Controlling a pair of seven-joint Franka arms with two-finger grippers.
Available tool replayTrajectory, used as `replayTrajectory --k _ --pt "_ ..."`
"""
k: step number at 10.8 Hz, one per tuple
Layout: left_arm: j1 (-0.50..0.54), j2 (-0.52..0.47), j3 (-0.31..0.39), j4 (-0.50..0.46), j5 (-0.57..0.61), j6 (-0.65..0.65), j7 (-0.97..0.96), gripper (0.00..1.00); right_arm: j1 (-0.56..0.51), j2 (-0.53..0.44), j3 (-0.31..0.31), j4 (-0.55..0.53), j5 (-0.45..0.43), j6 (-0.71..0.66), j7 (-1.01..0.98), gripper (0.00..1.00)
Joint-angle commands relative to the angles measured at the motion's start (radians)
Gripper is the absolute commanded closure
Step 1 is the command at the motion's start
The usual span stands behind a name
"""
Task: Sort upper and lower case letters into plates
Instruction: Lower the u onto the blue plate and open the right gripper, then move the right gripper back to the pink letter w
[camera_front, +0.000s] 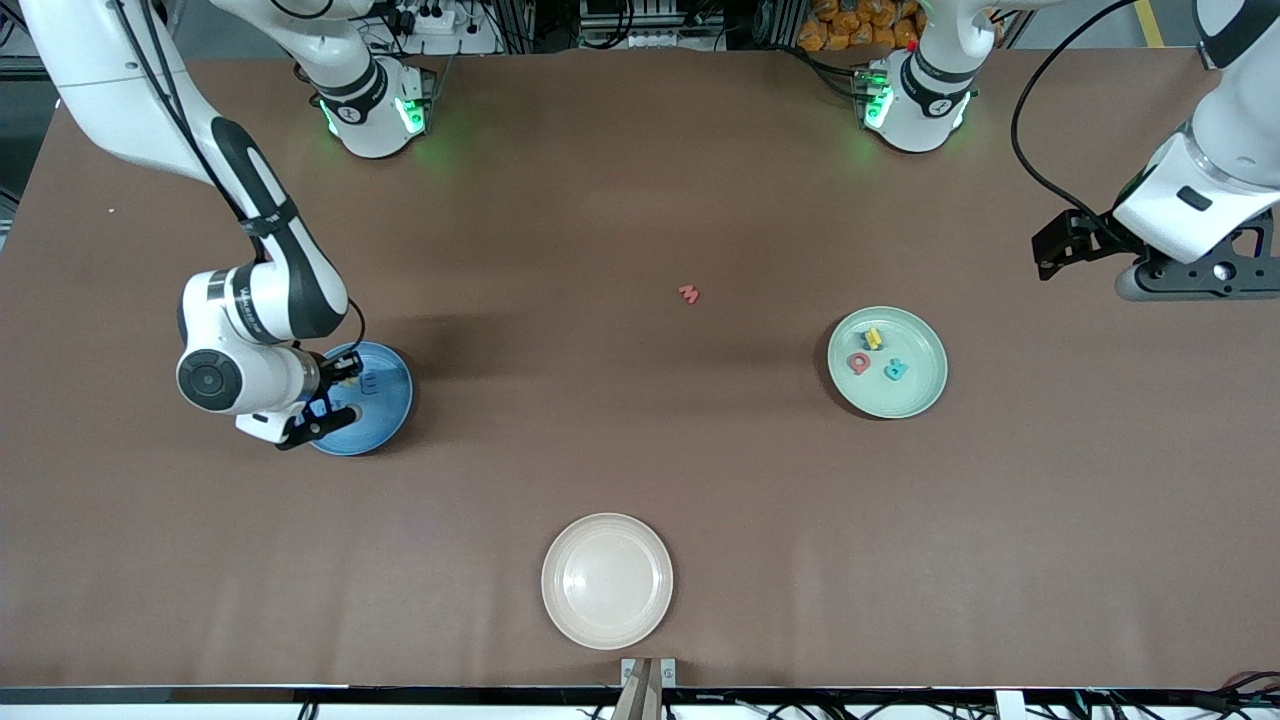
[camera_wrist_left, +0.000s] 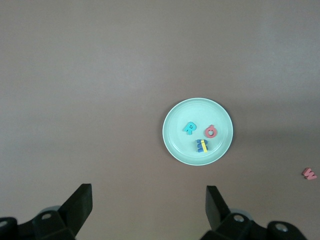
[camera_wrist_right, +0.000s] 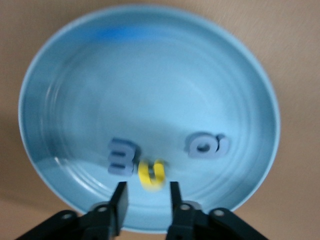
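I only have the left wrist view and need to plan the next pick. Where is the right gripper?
Observer: The right gripper is low over the blue plate, fingers open.
Operator: What's in that plate?
Observer: Two blue letters and a yellow letter, which lies just off the fingertips.
Operator: Any other plate around?
Observer: A cream plate, nearer to the front camera than the blue plate. Your left gripper waits open over the left arm's end of the table.
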Motion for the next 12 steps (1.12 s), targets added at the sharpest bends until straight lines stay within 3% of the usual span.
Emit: replayTrajectory --k 1,4,7,9,12 --pt "0.031 -0.050 -0.006 -0.063 -0.033 0.030 -0.013 0.00 -0.002 -0.052 0.009 0.063 0.017 -0.055 -0.005 0.00" --pt "0.028 -0.050 -0.007 -0.063 -0.045 0.028 -0.013 0.00 0.062 -0.142 0.017 0.074 0.018 -0.079 0.003 0.00" --pt "0.028 -0.049 -0.007 -0.057 -0.045 0.030 -0.013 0.00 0.180 -0.159 0.023 0.201 0.020 -0.219 0.171 0.00" --pt "0.024 -0.049 -0.009 -0.057 -0.045 0.030 -0.013 0.00 0.239 -0.158 0.082 0.276 0.018 -0.288 0.340 0.00" --pt "0.022 -0.049 -0.009 -0.056 -0.045 0.030 -0.013 0.00 0.349 -0.146 0.173 0.301 0.015 -0.276 0.574 0.00"
